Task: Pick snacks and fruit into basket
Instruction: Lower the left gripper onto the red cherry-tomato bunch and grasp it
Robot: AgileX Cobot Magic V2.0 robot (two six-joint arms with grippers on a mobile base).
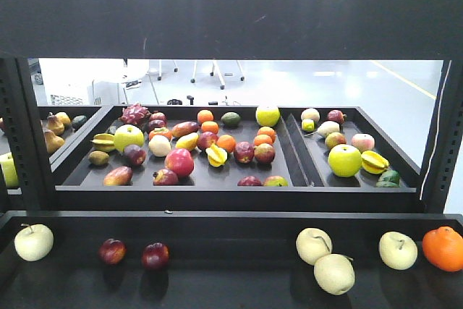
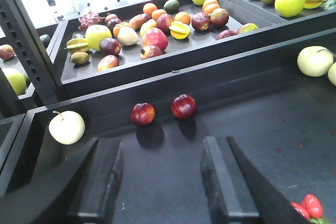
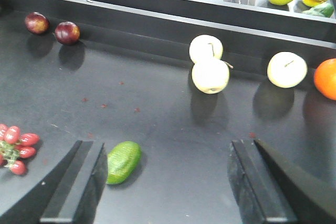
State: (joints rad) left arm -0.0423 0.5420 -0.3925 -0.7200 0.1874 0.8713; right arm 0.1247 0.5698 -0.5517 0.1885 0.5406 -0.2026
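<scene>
Seven pieces of fruit sit on the dark near shelf (image 1: 231, 287) in the front view: a lone pale round (image 1: 33, 242) at the far left, two dark red plums (image 1: 112, 250) close together right of it, a pair of pale rounds (image 1: 313, 245) close against each other right of centre, a fourth pale round (image 1: 398, 250) further right, and an orange (image 1: 443, 248) at the right edge. All lie toward the far side of the shelf, near its back wall. The right wrist view adds a green oval fruit (image 3: 123, 162) lying nearer, with a cluster of small red pieces (image 3: 14, 148) to its left. The right gripper (image 3: 165, 184) hangs over the shelf with its jaws spread wide and nothing between them; the green oval fruit lies just beside it, on the left of that view. The left gripper (image 2: 163, 182) is likewise parted wide and holds nothing, facing the two plums, which lie apart from it. Beyond the shelf, a far tray (image 1: 181, 192) holds many mixed fruit, and a second tray (image 1: 362, 187) to its right carries a large green apple (image 1: 344, 160) and a starfruit (image 1: 374, 161)
</scene>
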